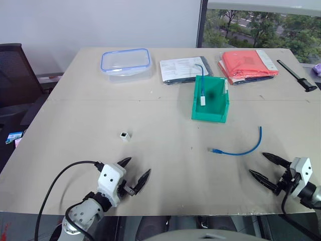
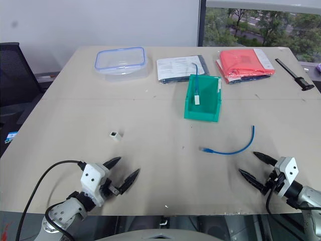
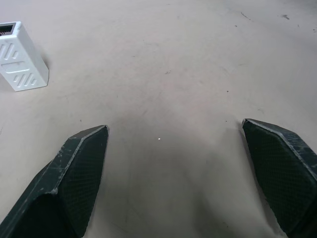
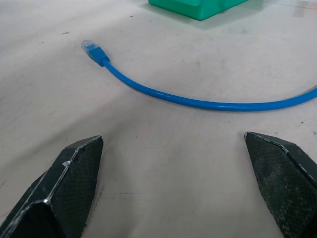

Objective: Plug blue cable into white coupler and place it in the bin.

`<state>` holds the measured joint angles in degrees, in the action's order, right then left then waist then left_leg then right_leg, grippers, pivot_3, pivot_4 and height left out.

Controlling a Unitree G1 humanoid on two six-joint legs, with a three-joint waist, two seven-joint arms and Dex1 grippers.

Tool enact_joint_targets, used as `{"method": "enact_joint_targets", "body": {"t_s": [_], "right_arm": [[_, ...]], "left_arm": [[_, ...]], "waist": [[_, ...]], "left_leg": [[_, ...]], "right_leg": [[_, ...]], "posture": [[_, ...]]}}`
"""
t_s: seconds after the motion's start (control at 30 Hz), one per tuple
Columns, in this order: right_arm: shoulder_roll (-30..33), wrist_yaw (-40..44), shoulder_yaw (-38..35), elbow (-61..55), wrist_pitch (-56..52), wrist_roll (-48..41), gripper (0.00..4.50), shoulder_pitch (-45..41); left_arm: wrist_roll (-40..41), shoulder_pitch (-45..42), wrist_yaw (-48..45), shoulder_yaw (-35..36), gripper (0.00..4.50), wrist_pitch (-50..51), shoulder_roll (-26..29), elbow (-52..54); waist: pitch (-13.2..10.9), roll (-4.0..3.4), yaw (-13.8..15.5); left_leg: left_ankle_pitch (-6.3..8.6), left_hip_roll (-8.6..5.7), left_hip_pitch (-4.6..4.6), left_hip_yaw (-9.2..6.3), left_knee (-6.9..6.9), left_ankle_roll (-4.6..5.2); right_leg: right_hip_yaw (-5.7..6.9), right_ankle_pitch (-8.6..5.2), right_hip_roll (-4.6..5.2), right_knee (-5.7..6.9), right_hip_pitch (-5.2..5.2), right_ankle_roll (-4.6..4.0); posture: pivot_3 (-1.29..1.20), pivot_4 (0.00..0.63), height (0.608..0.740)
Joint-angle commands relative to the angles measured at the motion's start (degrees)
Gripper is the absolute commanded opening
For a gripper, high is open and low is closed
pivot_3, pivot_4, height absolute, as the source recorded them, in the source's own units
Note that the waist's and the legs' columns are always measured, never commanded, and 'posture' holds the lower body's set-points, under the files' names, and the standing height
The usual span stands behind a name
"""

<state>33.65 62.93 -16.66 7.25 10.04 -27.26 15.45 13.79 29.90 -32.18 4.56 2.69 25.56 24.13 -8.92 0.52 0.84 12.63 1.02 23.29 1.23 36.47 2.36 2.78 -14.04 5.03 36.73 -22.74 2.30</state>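
Blue cable (image 1: 239, 149) arcs, plug toward white coupler (image 1: 125, 135).

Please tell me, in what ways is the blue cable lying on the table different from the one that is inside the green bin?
The thin bright-blue cable on the table lies flat in a loose curve with both ends free; the blue cable in the small green plastic bin stands nearly upright against the bin's wall. The table cable ends in a bare clear plug; the binned one has a small white coupler on its lower end. Both share the colour and thinness.
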Motion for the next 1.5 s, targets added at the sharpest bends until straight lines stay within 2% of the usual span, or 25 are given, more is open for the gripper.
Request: {"method": "enact_joint_targets", "body": {"t_s": [0.03,0.47,0.63,0.8,0.9,1.0,1.1,1.17,1.23,1.27,1.33,1.37,1.43,1.47,1.5], "right_arm": [[1.58,1.65,-1.45,-0.57,0.53,-0.53,4.50,0.48],[3.12,4.58,-1.14,0.79,2.70,-0.11,4.50,-0.79],[3.98,4.59,1.68,-6.41,-2.58,-1.43,4.50,-2.87],[5.45,1.77,9.63,-13.68,-12.31,2.13,4.50,-8.71],[5.52,0.20,13.63,-13.66,-14.80,5.40,4.50,-12.96],[5.28,-5.11,17.07,-12.85,-16.57,11.99,4.50,-16.67],[4.64,-4.76,20.39,-11.48,-16.87,13.95,4.50,-20.31],[4.10,-4.43,21.38,-10.64,-17.00,13.95,3.95,-21.82],[4.44,-3.67,22.27,-9.88,-16.52,14.63,3.10,-22.35],[4.65,-3.41,22.67,-9.49,-16.06,15.05,2.35,-22.51],[4.82,-2.85,23.15,-9.03,-15.60,15.23,1.61,-22.75],[4.77,-2.44,23.36,-8.90,-15.34,15.10,1.03,-22.93],[4.45,-1.45,24.12,-8.66,-14.94,14.98,0.24,-23.66],[4.20,-1.07,24.71,-8.36,-14.74,15.21,0.03,-24.31],[3.70,-0.70,25.55,-7.72,-14.38,15.67,0.03,-25.39]], "left_arm": [[1.01,0.63,-0.81,-0.58,4.44,1.32,0.11,0.97],[0.81,-1.19,-1.34,-0.20,4.44,1.64,1.26,1.91],[1.98,-4.13,-8.14,-0.32,4.44,1.53,7.47,3.48],[7.98,-11.94,-16.18,-1.32,4.44,7.90,14.66,7.28],[11.47,-17.47,-18.49,-1.83,4.44,12.52,17.09,8.94],[15.53,-22.91,-20.20,-2.12,4.44,17.64,18.92,10.46],[17.39,-26.17,-21.60,-2.05,4.44,20.71,20.80,11.05],[19.06,-26.59,-21.23,-1.19,4.50,22.11,20.63,11.02],[19.40,-25.93,-21.20,-0.48,4.50,22.49,20.86,10.99],[19.25,-25.52,-21.40,-0.30,4.50,22.46,21.10,11.01],[19.15,-25.15,-21.46,-0.09,4.50,22.60,21.21,11.14],[19.26,-25.12,-21.43,0.03,4.50,22.74,21.16,11.19],[19.38,-25.45,-21.34,0.07,4.50,23.15,21.02,11.08],[19.33,-25.73,-21.37,-0.02,4.50,23.33,21.00,10.89],[19.20,-26.14,-21.45,-0.27,4.50,23.54,21.03,10.63]], "waist": [[0.00,0.00,0.00],[-0.01,-0.03,0.08],[-0.06,-0.01,0.01],[-0.10,0.02,0.01],[-0.10,0.03,0.14],[-0.11,0.05,0.15],[-0.18,0.15,0.01],[-0.18,0.15,-0.17],[-0.19,0.16,-0.12],[-0.19,0.16,-0.08],[-0.19,0.16,-0.05],[-0.19,0.16,-0.04],[-0.18,0.16,-0.05],[-0.18,0.16,-0.05],[-0.18,0.17,-0.09]], "left_leg": [[0.00,0.00,0.00,0.00,0.00,0.00],[0.00,-0.01,0.01,0.02,0.00,0.01],[0.00,0.00,0.02,0.03,0.00,0.01],[-0.01,0.04,0.02,0.03,0.01,0.01],[-0.01,0.01,0.14,0.01,0.03,0.01],[-0.02,-0.04,0.47,-0.01,0.11,0.03],[-0.02,-0.05,0.48,0.01,0.14,0.03],[-0.02,-0.02,0.43,0.03,0.14,0.03],[-0.02,0.04,0.44,0.01,0.14,0.03],[-0.02,0.07,0.44,0.00,0.14,0.03],[-0.02,0.09,0.43,-0.02,0.15,0.03],[-0.02,0.10,0.43,-0.02,0.17,0.03],[-0.02,0.15,0.43,-0.03,0.29,0.03],[-0.02,0.17,0.43,-0.04,0.34,0.03],[-0.02,0.17,0.42,-0.03,0.38,0.03]], "right_leg": [[0.00,0.00,0.00,0.00,0.00,0.00],[-0.01,0.00,-0.02,0.00,-0.01,0.00],[0.00,0.00,-0.04,0.01,-0.03,0.00],[0.00,0.02,-0.06,0.01,-0.04,-0.03],[0.09,0.15,-0.15,0.01,-0.13,-0.23],[0.22,0.18,-0.35,0.02,-0.40,-0.23],[0.19,0.21,-0.42,0.06,-0.41,-0.18],[0.16,0.28,-0.48,0.07,-0.42,-0.06],[0.16,0.31,-0.56,0.08,-0.42,-0.01],[0.17,0.31,-0.59,0.08,-0.42,-0.01],[0.18,0.31,-0.60,0.09,-0.41,-0.01],[0.19,0.31,-0.62,0.09,-0.41,-0.01],[0.18,0.22,-0.67,0.10,-0.37,-0.18],[0.17,0.20,-0.68,0.10,-0.35,-0.23],[0.16,0.22,-0.70,0.10,-0.34,-0.27]], "posture": [[0.00,0.150,0.737],[0.00,0.150,0.737],[0.00,0.150,0.737],[0.00,0.150,0.737],[0.00,0.150,0.737],[0.00,0.150,0.737],[0.00,0.150,0.737],[0.00,0.150,0.737],[0.00,0.150,0.737],[0.00,0.150,0.737],[0.00,0.150,0.737],[0.00,0.150,0.737],[0.00,0.150,0.737],[0.00,0.150,0.737],[0.00,0.150,0.737]]}}
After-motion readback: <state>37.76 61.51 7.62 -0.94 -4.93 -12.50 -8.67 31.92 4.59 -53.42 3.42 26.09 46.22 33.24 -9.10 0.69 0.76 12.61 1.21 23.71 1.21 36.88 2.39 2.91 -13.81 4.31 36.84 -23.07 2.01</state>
